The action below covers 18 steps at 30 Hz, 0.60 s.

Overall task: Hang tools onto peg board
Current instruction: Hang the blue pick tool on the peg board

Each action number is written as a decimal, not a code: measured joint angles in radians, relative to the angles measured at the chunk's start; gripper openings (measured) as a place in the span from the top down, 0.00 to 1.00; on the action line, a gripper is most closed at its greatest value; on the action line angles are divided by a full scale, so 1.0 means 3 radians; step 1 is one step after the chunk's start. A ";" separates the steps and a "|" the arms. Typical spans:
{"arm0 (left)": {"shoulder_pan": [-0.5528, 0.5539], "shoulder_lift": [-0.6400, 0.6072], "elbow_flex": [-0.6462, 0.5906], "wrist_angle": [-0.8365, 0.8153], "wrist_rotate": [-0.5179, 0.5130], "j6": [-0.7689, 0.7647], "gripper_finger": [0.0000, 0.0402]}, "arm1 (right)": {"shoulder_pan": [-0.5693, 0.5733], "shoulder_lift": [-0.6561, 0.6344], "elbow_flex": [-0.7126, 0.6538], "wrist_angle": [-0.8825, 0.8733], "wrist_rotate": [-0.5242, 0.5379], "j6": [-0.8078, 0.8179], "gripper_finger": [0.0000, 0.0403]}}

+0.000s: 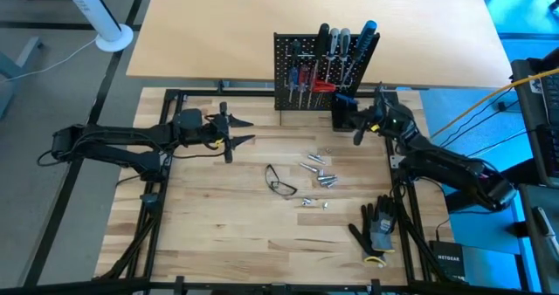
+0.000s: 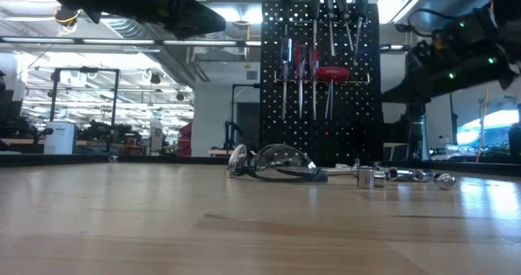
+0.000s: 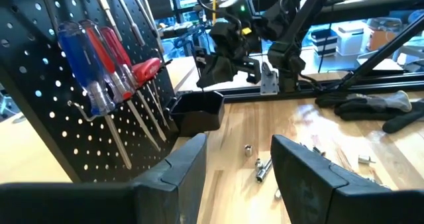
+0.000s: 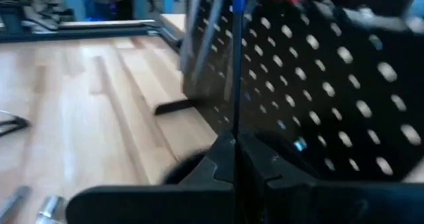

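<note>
Right gripper (image 4: 235, 159) clenched on a thin screwdriver shaft (image 4: 236, 65) beside the peg board (image 1: 307, 68); left gripper (image 1: 240, 129) released, with safety glasses (image 1: 280, 182), metal bits (image 1: 320, 174) and gloves (image 1: 376, 225) lying around.

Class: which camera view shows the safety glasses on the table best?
The low view: the safety glasses lie side-on, lenses and frame plain, before the peg board. The high view shows them small. The left wrist view does not show them; the right wrist view is unclear.

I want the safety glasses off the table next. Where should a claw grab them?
Grip the glasses at the bridge between the lenses, coming straight down from above. They lie flat and alone on the table, and their frame is thin.
</note>
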<state>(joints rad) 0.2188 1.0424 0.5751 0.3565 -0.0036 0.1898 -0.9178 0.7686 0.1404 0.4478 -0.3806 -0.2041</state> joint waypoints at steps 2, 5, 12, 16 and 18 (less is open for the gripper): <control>0.0000 0.0000 0.0000 0.0002 0.0000 0.0000 0.60 | -0.0128 0.0001 -0.0145 0.0276 -0.0096 0.0061 1.00; 0.0000 0.0000 0.0000 0.0005 0.0000 0.0000 0.60 | -0.0281 0.0003 -0.0260 0.0427 -0.0274 0.0071 1.00; 0.0000 0.0000 0.0000 0.0028 0.0000 -0.0036 0.60 | -0.0489 0.0081 -0.0266 0.0437 -0.0527 0.0138 1.00; 0.0000 0.0000 0.0000 0.0031 0.0000 -0.0069 0.60 | -0.0524 0.0248 -0.0266 0.0460 -0.0666 0.0181 1.00; 0.0000 0.0000 0.0000 0.0056 0.0000 -0.0069 0.60 | -0.0522 0.0353 -0.0266 0.0546 -0.0668 0.0182 1.00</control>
<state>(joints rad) 0.2188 1.0424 0.5751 0.3732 -0.0036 0.1692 -1.0744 0.8745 0.0605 0.6117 -0.5809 -0.1493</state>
